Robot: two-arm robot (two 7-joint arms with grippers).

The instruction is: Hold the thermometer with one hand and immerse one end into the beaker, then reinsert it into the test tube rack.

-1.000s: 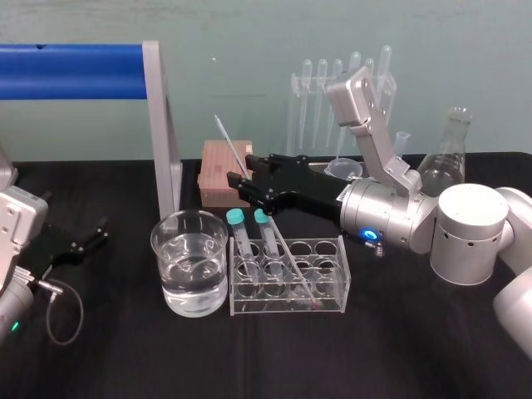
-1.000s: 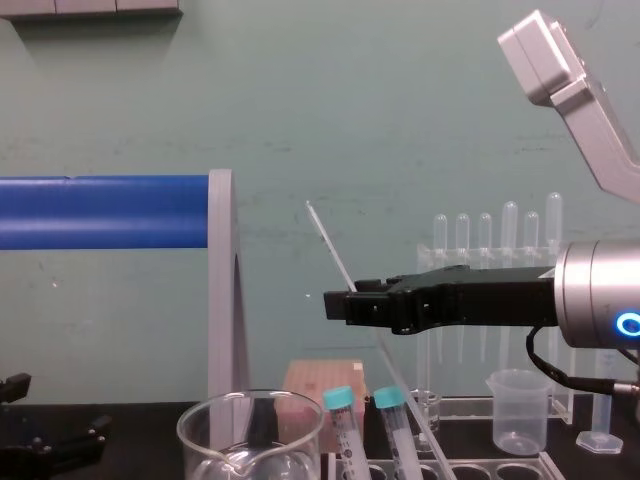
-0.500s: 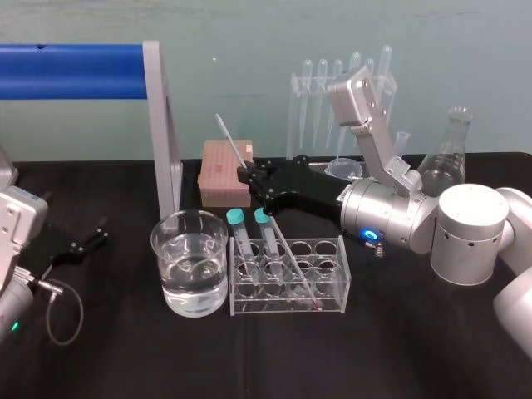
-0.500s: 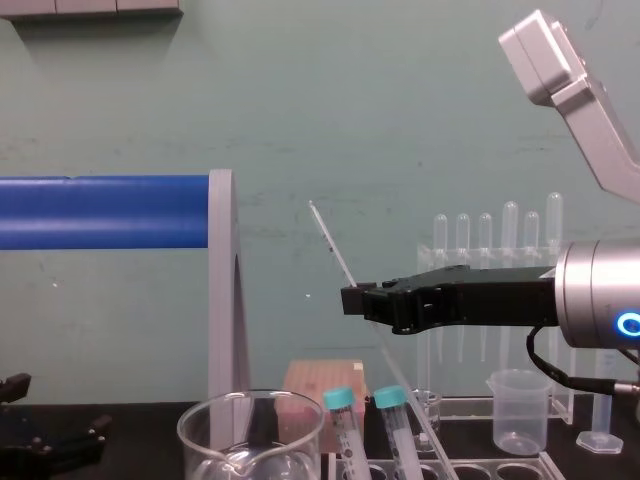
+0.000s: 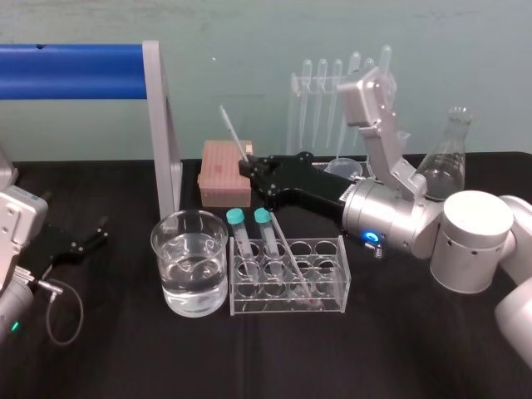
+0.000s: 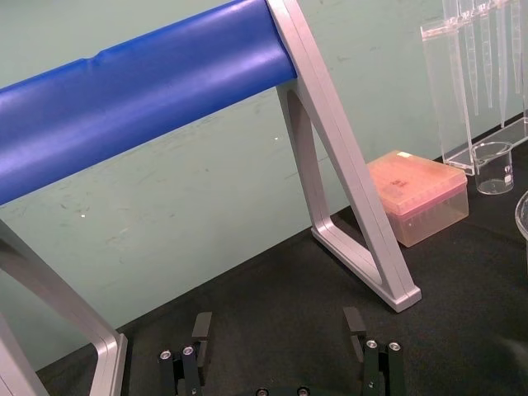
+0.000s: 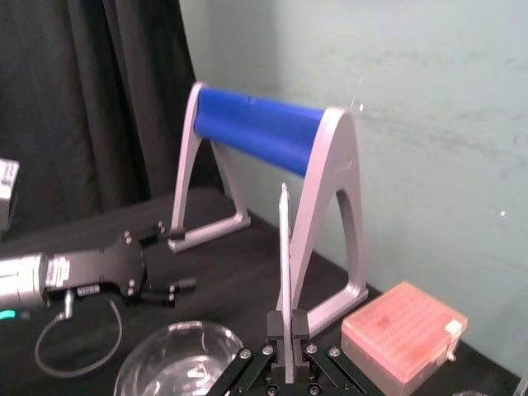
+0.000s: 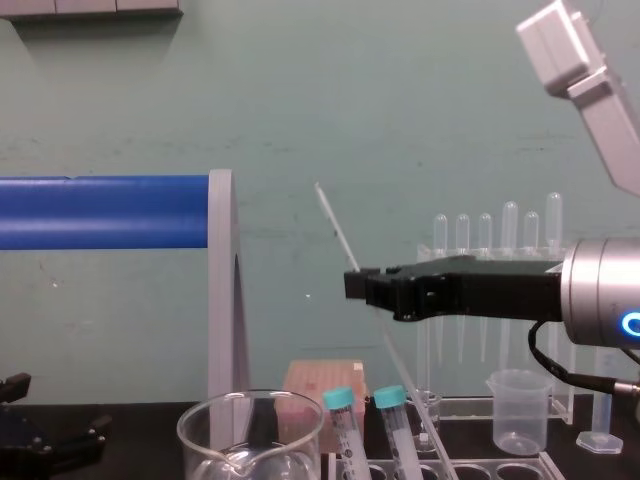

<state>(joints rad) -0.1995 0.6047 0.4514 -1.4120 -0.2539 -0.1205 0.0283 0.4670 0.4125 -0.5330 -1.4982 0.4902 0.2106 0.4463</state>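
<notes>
Glass thermometer: slanted, with its lower tip down inside the rack and its top leaning toward the blue bar. I judge it is only partly lifted out.
Right pincer: narrowed onto the thermometer's upper stretch, above and behind the rack. It comes in from the side, which I read as leaving room to draw the thermometer up and out along its slant.
Beaker: stands just left of the rack and is part full of water. That closeness should keep the carry short.
Left pincer: rests at the far left, fingers spread, holding nothing.
Worktop: covered in black cloth, matte and flat.
Room: a pale green wall runs behind. The pipette stand, pink box and flask sit at the back, clear of the path to the beaker.
</notes>
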